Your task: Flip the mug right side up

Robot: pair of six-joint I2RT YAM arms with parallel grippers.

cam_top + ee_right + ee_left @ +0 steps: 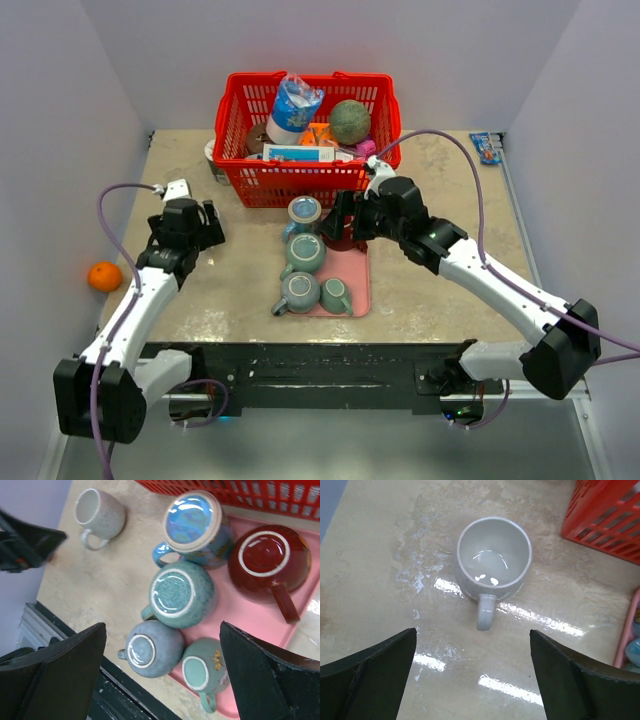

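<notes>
Red basket (240, 182) holds a bottle (293, 108), a green ball (350, 121) and boxes. Pink tray (237, 617) carries five mugs (182, 595), all bottoms up. White mug (492, 565) stands upright and empty on the counter (380, 580), just ahead of my left tool (472, 650), centred between its wide-spread jaws, not touching. I see the right tool (162, 630) wide too, above the tray.

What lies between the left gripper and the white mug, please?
Only bare tabletop, as the left wrist view shows; the open left gripper is clear of the upright white mug.
</notes>
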